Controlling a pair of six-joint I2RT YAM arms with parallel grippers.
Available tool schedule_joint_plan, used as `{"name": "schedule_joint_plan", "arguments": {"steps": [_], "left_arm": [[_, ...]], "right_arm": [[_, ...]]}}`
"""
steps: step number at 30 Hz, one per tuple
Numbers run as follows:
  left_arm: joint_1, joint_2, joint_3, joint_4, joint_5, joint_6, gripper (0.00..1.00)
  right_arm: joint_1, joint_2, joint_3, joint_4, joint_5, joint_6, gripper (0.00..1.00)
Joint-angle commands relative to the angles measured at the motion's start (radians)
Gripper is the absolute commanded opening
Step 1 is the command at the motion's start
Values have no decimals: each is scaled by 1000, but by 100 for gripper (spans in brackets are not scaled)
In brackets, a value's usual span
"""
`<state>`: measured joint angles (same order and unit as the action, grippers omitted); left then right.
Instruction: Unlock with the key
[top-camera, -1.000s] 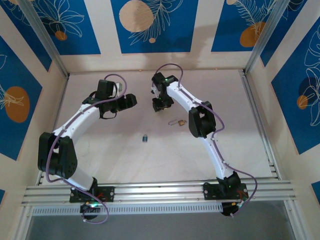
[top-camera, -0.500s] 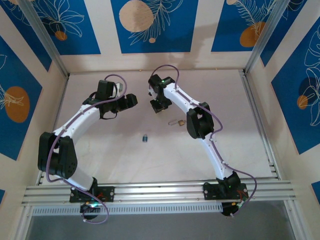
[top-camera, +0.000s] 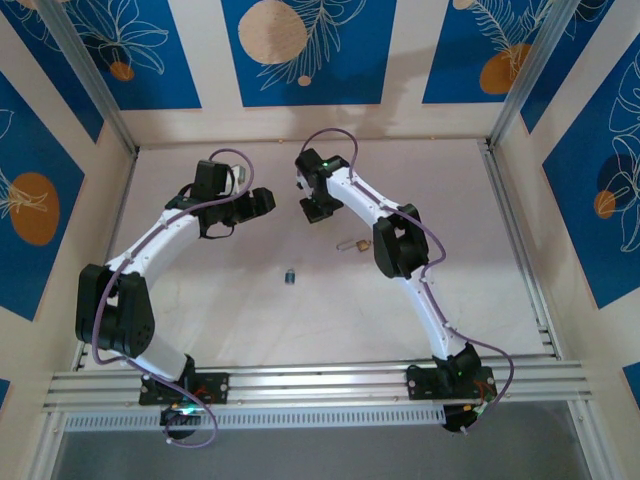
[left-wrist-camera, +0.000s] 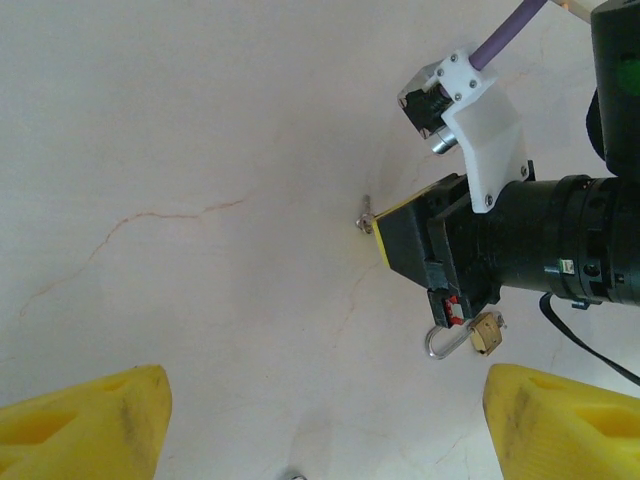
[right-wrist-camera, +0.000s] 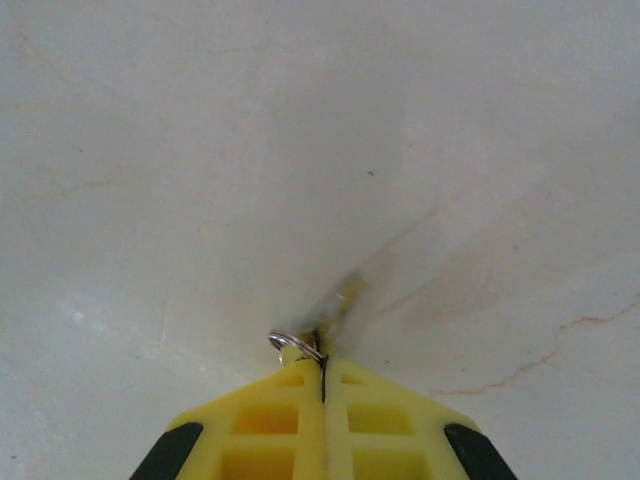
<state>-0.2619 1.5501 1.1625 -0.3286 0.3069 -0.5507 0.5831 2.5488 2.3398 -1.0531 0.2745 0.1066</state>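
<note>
Left hand (top-camera: 268, 201) was seen over the worktop (top-camera: 200, 300), left of centre toward the far side, and was pointed toward 3 o'clock. Its yellow fingers (left-wrist-camera: 90, 425) were spread wide, and nothing was held between them. A small blue padlock was found lying on the worktop at about 5 o'clock from the left hand. It was well apart from that hand and was touched by neither hand.

Right hand (top-camera: 318, 211) was located at 3 o'clock from the left hand, near it, with its tips lowered to the worktop; actual contact could not be told. Its fingers (right-wrist-camera: 290, 420) were pressed fully together, and the key, on a small silvery ring (right-wrist-camera: 294, 344), was pinched at the very tips. In the left wrist view, a thin metal bit was seen poking out there. The blue padlock was placed at 7 o'clock from the right hand, apart from it.

The other padlock (top-camera: 350, 244), brass with a silver shackle, was laid on the worktop at 4 o'clock from the right hand, just beside the right forearm. The blue padlock was noted at 8 o'clock from the brass padlock, apart from it.
</note>
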Motion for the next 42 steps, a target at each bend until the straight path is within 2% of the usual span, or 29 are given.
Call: {"name": "schedule_joint_plan", "arguments": {"steps": [1, 16, 23, 29, 33, 38, 40, 42], "left_arm": [[12, -4, -9, 14, 15, 3, 81], [10, -9, -27, 36, 20, -1, 80], [4, -9, -80, 155, 86, -3, 78], [-27, -59, -215, 430, 118, -3, 76], [-82, -103, -344, 675, 75, 35, 76], [-181, -118, -571, 1105, -85, 167, 75], [-221, -86, -612, 1212, -64, 252, 75], [-260, -62, -617, 1237, -38, 330, 77]], "right_arm": [[18, -101, -57, 26, 29, 27, 0], [96, -427, -466, 174, 14, 100, 0], [117, -591, -610, 198, -8, 129, 0], [121, -716, -728, 228, -4, 127, 0], [111, -778, -781, 248, -16, 118, 0], [85, -839, -831, 268, -60, 109, 0], [72, -858, -844, 272, -81, 103, 0], [65, -873, -857, 278, -97, 99, 0]]}}
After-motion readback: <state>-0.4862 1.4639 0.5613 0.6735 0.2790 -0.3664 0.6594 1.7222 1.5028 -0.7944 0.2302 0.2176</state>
